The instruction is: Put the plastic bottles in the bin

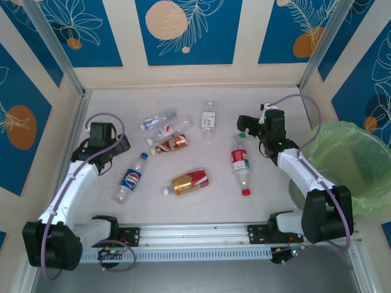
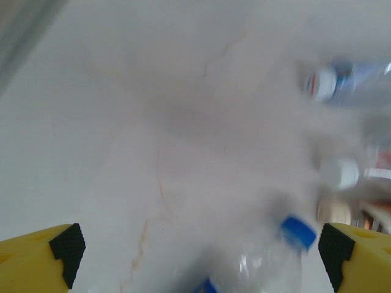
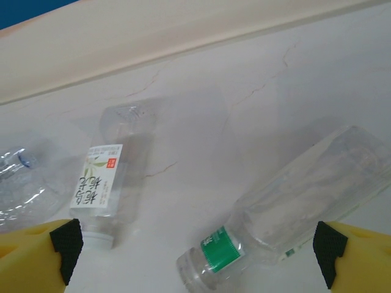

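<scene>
Left gripper [image 2: 198, 247] wide open, by the blue-cap bottle [image 2: 298, 232] but still too high to grab it | right gripper [image 3: 198, 244] wide open over the green-label bottle [image 3: 305, 195], holding nothing | other bottles [image 1: 189, 182] lie flat on the table [image 1: 281, 195] | bin [image 1: 366, 198] stands at the right, near the right arm

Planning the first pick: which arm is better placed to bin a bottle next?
Probably right. The right gripper, open, frames the green-labelled bottle, and the bin stands on that side; the left gripper is farther from it.
</scene>
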Controlling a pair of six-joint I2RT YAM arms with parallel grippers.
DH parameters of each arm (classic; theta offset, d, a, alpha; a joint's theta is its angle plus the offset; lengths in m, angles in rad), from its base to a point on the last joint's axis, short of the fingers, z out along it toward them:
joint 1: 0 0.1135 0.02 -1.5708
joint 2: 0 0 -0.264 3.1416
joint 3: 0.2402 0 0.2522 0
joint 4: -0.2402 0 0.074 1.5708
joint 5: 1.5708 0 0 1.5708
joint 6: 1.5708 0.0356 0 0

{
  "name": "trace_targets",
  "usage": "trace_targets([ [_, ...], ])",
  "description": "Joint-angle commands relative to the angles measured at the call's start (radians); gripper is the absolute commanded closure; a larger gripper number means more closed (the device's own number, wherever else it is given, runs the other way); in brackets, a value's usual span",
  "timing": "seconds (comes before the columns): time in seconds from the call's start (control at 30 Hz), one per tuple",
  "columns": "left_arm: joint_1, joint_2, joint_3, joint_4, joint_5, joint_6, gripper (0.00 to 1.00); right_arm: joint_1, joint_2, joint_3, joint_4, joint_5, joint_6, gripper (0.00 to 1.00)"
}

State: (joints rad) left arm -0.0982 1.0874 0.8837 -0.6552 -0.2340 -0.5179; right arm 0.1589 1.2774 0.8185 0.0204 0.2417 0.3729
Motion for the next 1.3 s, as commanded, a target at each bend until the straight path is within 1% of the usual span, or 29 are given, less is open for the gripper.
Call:
trace_targets([
  [0.0,-0.001,-0.02,-0.001,-0.214,0.195,-0.03,0.0,0.02,-0.007,0.047,-0.064,-0.048,0.067,0.01],
  [0.07,-0.013,-0.035,-0.011,-0.227,0.269,-0.009,0.0,0.033,-0.006,0.058,-0.069,-0.042,0.071,0.01],
  [0.1,-0.027,-0.04,-0.016,-0.24,0.261,-0.005,0.0,0.038,-0.005,0.063,-0.073,-0.034,0.073,0.01],
  [0.17,-0.066,-0.031,-0.012,-0.309,0.151,-0.02,0.0,0.049,0.0,0.073,-0.081,-0.014,0.074,0.01],
  [0.23,-0.092,-0.016,-0.028,-0.343,0.095,-0.031,0.0,0.06,0.005,0.074,-0.08,0.009,0.075,0.01],
  [0.3,-0.121,-0.016,-0.055,-0.333,0.086,-0.047,0.0,0.064,0.011,0.072,-0.072,0.024,0.078,0.01],
  [0.43,-0.169,0.004,-0.105,-0.265,0.118,-0.072,0.0,0.075,0.02,0.059,-0.03,0.029,0.07,0.01],
  [0.53,-0.213,0.062,-0.124,-0.246,0.08,-0.069,0.0,0.082,0.027,0.057,-0.012,0.03,0.061,0.01],
  [0.63,-0.321,0.104,-0.119,-0.233,-0.007,-0.062,0.0,0.087,0.038,0.071,-0.022,0.038,0.05,0.01],
  [0.7,-0.359,0.142,-0.117,-0.228,-0.031,-0.061,0.0,0.093,0.042,0.079,-0.033,0.051,0.043,0.01],
  [0.8,-0.378,0.212,-0.117,-0.217,-0.014,-0.062,0.0,0.099,0.041,0.08,-0.038,0.063,0.034,0.01],
  [0.87,-0.394,0.24,-0.115,-0.185,0.046,-0.045,0.0,0.101,0.042,0.082,-0.042,0.068,0.029,0.01],
  [0.97,-0.436,0.236,-0.114,-0.121,0.14,-0.004,0.0,0.102,0.043,0.082,-0.048,0.075,0.026,0.01],
  [1.03,-0.451,0.229,-0.111,-0.118,0.135,-0.006,0.0,0.102,0.047,0.082,-0.052,0.081,0.025,0.0],
  [1.13,-0.444,0.237,-0.12,-0.142,0.062,-0.045,0.0,0.104,0.053,0.083,-0.055,0.083,0.026,0.01],
  [1.27,-0.435,0.274,-0.154,-0.103,0.1,-0.063,0.0,0.104,0.061,0.093,-0.063,0.09,0.017,0.01],
])
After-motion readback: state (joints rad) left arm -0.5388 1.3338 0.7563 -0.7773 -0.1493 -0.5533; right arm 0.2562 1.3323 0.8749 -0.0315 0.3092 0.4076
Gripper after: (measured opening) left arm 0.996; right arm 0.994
